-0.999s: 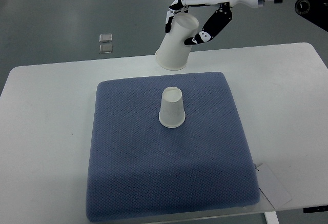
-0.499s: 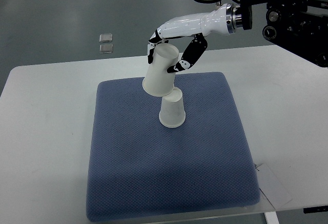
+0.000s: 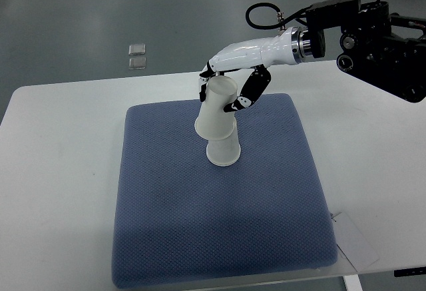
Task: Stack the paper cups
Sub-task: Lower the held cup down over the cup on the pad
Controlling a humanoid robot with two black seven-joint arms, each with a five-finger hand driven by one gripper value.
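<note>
On the white table (image 3: 60, 144) lies a square blue pad (image 3: 200, 224) with a dimpled, woven-looking surface and rounded corners, and near its middle, a little toward twelve o'clock, stands a white paper cup (image 3: 224, 152) turned upside down, its wide rim flat on the fabric. A second paper cup (image 3: 216, 110), smooth and tapered like the first, is also mouth-down and is lowered over the top of the standing one, tilted so its closed end leans toward one o'clock; its rim hides the lower cup's base end. The right hand (image 3: 229, 88), glossy white with black joints, comes in from the three o'clock side on a bulky black forearm, and its fingers (image 3: 247, 94) are curled closely around the upper cup's narrow end, one set on the far side and one on the near side. The pad has broad bare cloth at six o'clock and at nine o'clock, and the table shows open margins on both sides. A paper tag (image 3: 356, 241) lies at the pad's five o'clock corner. On the grey floor beyond the table's far edge sit two small pale squares (image 3: 138, 56).
</note>
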